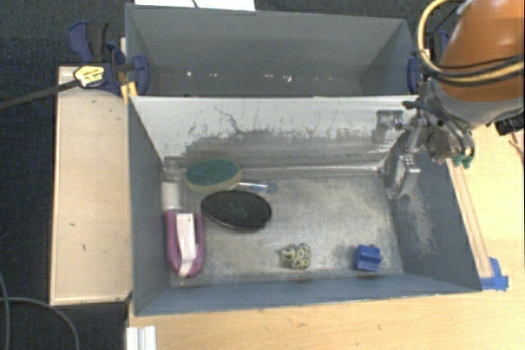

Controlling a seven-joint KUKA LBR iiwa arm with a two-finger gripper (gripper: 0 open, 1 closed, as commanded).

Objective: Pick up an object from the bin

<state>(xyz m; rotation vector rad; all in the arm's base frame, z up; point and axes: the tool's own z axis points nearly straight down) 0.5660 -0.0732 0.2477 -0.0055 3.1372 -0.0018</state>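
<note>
**A:** Pale counter [328,328], grey bin [271,53] on it, and not much on the bin floor. Take the black disc [236,210] as our marker: it lies flat, left of the middle.

**B:** And the claw [400,175]?

**A:** Well right of the disc and a bit farther back, hanging low by the bin's right slope, over bare metal. I see nothing in it. Spread or pressed together? Cannot tell from this angle.

**B:** So what's closest to it?

**A:** The blue block [367,258], well right of the disc and nearer the front wall, lying alone. Between block and disc, toward the front, sits a speckled lump [296,256]. Just behind the disc is a teal pad [213,173], touching it or nearly. Left of the disc, a purple tube [184,242] lies along the wall.

**B:** If it's the block, how does it handle?

**A:** My guess is small, light and stiff, maybe foam or plastic, so no crushing worry. The flat sides look like the place to pinch, straight across the middle. It could skid on the metal if one side gets nudged first, and the front wall is near, so room is tight.

**B:** And the disc?

**A:** Wide and low. I'd judge it a poor fit, with only an edge to catch.
</note>
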